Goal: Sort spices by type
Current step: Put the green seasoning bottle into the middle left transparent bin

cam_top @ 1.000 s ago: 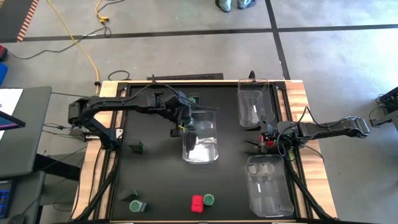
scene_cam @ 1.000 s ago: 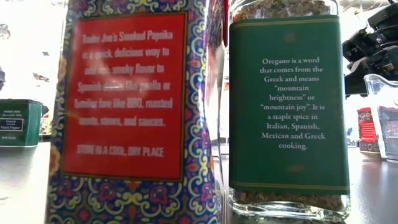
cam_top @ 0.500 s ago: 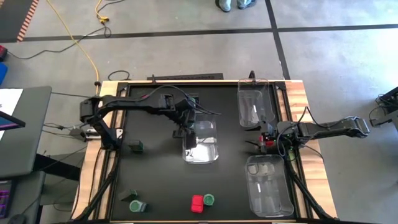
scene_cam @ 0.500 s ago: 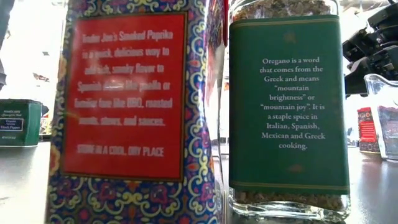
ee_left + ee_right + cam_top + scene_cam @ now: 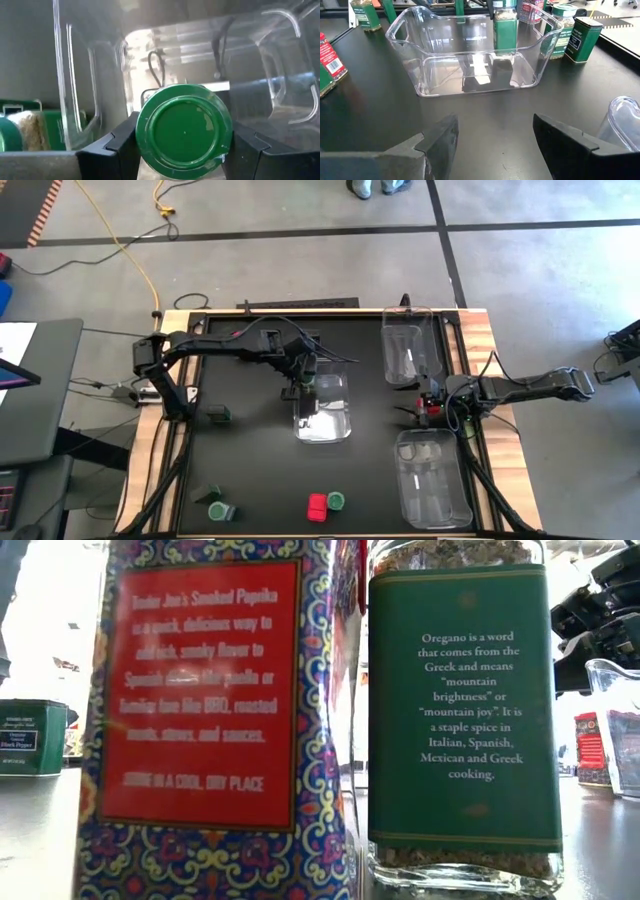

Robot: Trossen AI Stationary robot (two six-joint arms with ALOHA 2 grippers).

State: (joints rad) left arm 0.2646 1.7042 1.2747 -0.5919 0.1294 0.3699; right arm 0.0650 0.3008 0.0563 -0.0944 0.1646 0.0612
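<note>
My left gripper [image 5: 302, 380] is shut on a round green-topped jar [image 5: 182, 130] over the far left end of the centre clear bin [image 5: 328, 420]. The right wrist view shows that jar [image 5: 505, 27] upright, its lower part inside the bin; whether it touches the bin's floor I cannot tell. My right gripper [image 5: 428, 408] waits open at the table's right side. More spices stand on the table: a red box [image 5: 317, 506] beside a green-topped jar [image 5: 336, 500] at the near edge, a dark tin [image 5: 218, 416] at the left, and two green ones [image 5: 214, 508] at the near left. My left gripper pinches the jar's green lid by its rim [image 5: 142, 135] between the two fingers [image 5: 112, 147], one on each side. The fingers come from above, slanting down from the table's left. The jar hangs upright below them inside the bin's walls.
Two more clear bins stand at the far right [image 5: 410, 350] and the near right [image 5: 432, 480]. Close to the low camera, the red paprika box [image 5: 210, 710] and an oregano jar [image 5: 460, 710] fill the view. More jars and a green tin [image 5: 582, 32] stand beyond the centre bin.
My left gripper has carried the green-topped jar a little toward the table's right edge and down, over the centre bin's far left end. The jar has stayed upright in the hold.
</note>
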